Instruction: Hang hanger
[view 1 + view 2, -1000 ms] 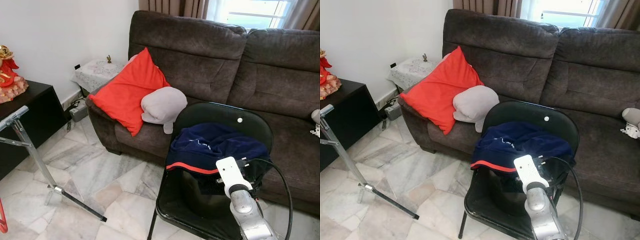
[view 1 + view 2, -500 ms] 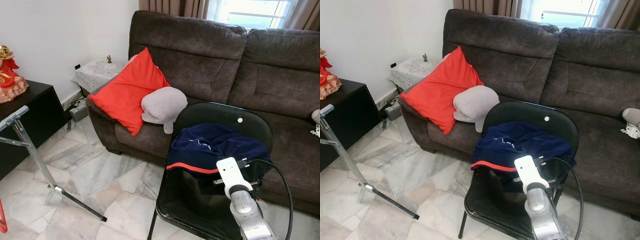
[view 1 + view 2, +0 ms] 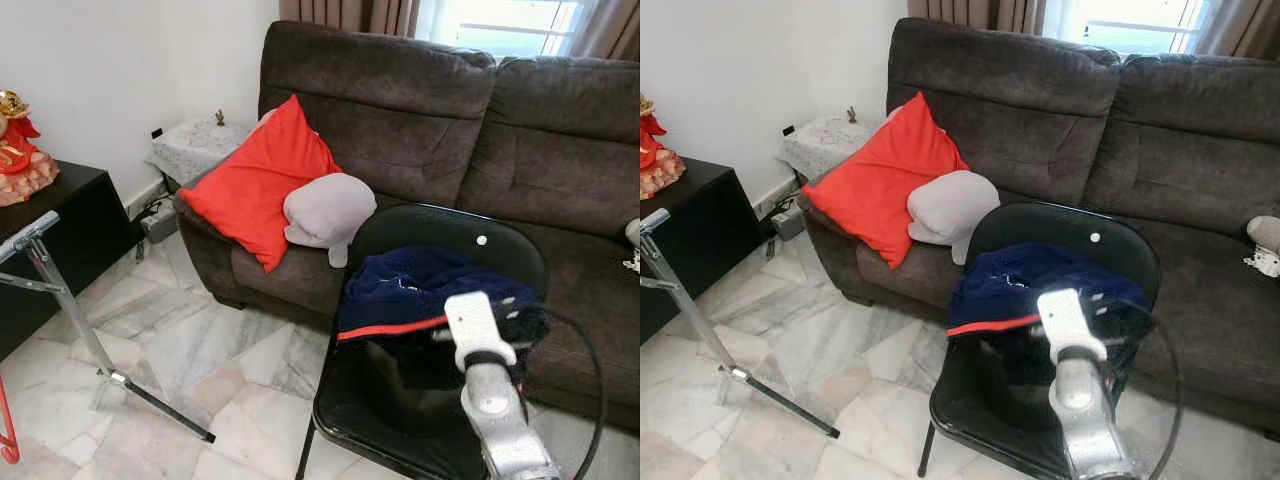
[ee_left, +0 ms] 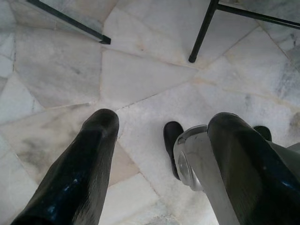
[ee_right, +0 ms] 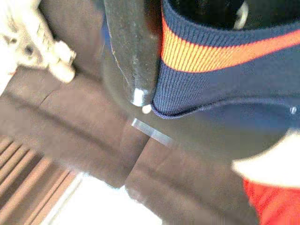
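Observation:
A navy garment [image 3: 420,290] with an orange-striped hem lies over the back and seat of a black chair [image 3: 400,400]. My right arm's white wrist [image 3: 475,325] is raised in front of it. In the right wrist view my right gripper [image 5: 157,89] is at the ribbed striped hem [image 5: 211,51], with one black finger [image 5: 131,47] pressed against the cloth. The hem is lifted at that end. A red hanger's [image 3: 8,425] curved end shows at the far left, low down. My left gripper [image 4: 166,122] hangs open over the marble floor.
A metal rack frame [image 3: 60,300] stands on the floor at the left beside a black cabinet [image 3: 60,230]. Behind the chair is a dark brown sofa [image 3: 420,110] with a red cushion [image 3: 260,185] and a grey pillow [image 3: 328,208]. Marble floor [image 3: 190,350] lies between rack and chair.
My right wrist has risen a little, and the garment's striped hem has lifted with it on the right side. The left arm has stayed put.

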Controlling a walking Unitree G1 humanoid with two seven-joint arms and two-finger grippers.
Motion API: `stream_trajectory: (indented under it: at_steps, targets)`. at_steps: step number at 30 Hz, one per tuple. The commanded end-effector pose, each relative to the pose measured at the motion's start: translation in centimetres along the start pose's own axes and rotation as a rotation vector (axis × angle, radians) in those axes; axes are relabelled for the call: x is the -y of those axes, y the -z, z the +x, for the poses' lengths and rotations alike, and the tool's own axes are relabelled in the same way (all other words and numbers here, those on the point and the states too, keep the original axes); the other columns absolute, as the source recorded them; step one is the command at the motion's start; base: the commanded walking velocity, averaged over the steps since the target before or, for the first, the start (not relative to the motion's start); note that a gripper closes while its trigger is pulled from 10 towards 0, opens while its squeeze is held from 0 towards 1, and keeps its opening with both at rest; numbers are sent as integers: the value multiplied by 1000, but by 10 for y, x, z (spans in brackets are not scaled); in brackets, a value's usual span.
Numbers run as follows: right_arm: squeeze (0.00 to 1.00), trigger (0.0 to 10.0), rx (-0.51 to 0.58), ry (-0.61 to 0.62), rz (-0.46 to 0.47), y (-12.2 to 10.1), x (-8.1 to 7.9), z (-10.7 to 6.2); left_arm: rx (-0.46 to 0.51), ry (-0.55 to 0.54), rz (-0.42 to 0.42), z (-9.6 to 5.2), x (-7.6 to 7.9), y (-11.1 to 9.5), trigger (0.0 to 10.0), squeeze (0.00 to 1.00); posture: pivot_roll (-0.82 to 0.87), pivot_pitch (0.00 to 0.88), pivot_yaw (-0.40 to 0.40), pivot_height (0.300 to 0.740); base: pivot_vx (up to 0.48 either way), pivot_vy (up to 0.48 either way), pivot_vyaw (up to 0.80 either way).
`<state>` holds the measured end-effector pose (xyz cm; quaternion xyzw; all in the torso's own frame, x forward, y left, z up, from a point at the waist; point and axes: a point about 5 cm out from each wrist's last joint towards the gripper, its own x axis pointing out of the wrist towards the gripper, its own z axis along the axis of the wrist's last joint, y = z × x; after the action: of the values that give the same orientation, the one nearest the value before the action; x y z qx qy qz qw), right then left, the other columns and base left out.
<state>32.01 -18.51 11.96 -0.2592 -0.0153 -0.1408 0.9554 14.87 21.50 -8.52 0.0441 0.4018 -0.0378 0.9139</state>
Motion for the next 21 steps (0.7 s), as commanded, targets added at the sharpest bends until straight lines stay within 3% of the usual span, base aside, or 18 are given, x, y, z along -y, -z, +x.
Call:
stream_trajectory:
  at_steps: [1, 5, 15, 21]
  targets:
    - [0, 0, 53, 34, 29, -13, 3, 1, -31, 9, 25, -1, -2, 4, 10000, 0, 60, 0, 32, 740, 0, 0, 0]
    - [0, 0, 104, 78, 55, -26, 7, 1, -32, 10, 26, -2, -2, 5, 10000, 0, 62, 0, 32, 740, 0, 0, 0]
    - [0, 0, 106, 106, 57, -27, 12, -2, -38, 13, 25, -3, -2, 8, 10000, 0, 59, 0, 30, 740, 0, 0, 0]
    - [0, 0, 155, 227, 57, -37, 32, -1, -39, 18, 25, -3, 1, 9, 10000, 0, 59, 0, 28, 740, 0, 0, 0]
